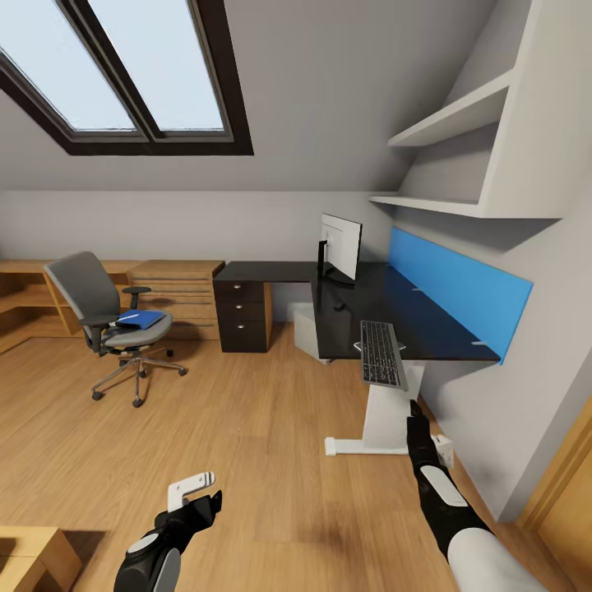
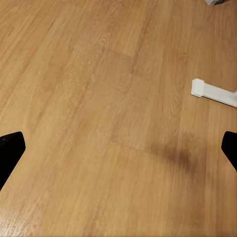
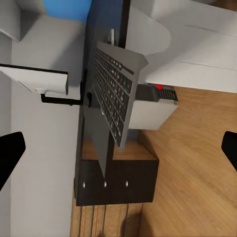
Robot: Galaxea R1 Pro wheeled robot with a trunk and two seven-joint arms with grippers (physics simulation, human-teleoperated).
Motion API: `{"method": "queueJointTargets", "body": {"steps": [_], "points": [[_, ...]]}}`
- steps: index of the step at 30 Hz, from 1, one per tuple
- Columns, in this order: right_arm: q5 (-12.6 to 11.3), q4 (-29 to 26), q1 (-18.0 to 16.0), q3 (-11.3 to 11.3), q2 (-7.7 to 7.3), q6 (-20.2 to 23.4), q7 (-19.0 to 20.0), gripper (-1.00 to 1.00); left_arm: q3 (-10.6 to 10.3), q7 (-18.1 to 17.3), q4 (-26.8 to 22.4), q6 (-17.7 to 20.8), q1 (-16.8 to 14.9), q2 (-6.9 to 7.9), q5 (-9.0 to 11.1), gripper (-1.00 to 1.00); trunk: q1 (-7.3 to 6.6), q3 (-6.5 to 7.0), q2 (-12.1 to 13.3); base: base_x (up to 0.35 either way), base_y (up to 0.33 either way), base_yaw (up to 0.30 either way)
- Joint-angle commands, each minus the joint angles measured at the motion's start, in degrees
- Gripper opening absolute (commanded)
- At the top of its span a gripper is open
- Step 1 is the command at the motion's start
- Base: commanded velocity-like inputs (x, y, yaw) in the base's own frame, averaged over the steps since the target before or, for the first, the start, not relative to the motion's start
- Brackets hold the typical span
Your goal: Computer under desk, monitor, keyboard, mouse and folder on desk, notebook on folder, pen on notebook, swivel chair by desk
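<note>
The black desk point(image 1: 427, 329) with its blue back panel stands at the right. The monitor point(image 1: 339, 247) stands at its far end, with the small mouse point(image 1: 338, 306) in front of it. The keyboard point(image 1: 382, 353) lies at the near end, overhanging the front edge. The pale computer point(image 1: 306, 329) sits on the floor under the desk. At the left, the grey swivel chair point(image 1: 103, 316) carries the blue folder point(image 1: 141, 319), which has a thin pale streak on it, perhaps the pen. I cannot make out the notebook. My right gripper point(image 1: 414, 409) is open just below the keyboard point(image 3: 114, 94). My left gripper point(image 1: 196, 487) hangs open over bare floor.
A light-wood shelf and drawer unit point(image 1: 177, 288) runs along the back wall behind the chair. The desk's white foot point(image 1: 353, 446) point(image 2: 212, 92) lies on the floor by my right arm. White wall shelves point(image 1: 460, 123) hang above the desk. A low wooden piece point(image 1: 33, 559) sits at the near left.
</note>
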Motion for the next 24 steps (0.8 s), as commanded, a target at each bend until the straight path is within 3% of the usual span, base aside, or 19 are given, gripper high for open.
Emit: {"method": "queueJointTargets", "body": {"steps": [1, 24], "points": [[-0.65, 0.05, -0.05, -0.13, 0.03, 0.04, 0.46, 1.00, 0.03, 0.38, -0.07, 0.23, -0.03, -0.03, 0.62, 1.00, 0.23, -0.25, -0.45, 0.000, 0.000, 0.000], [0.29, -0.05, -0.05, 0.39, 0.39, -0.55, 1.09, 1.00, 0.10, 0.38, -0.08, 0.23, -0.03, -0.03, 0.59, 1.00, 4.84, -4.02, -8.87, 0.000, 0.000, 0.000]]}}
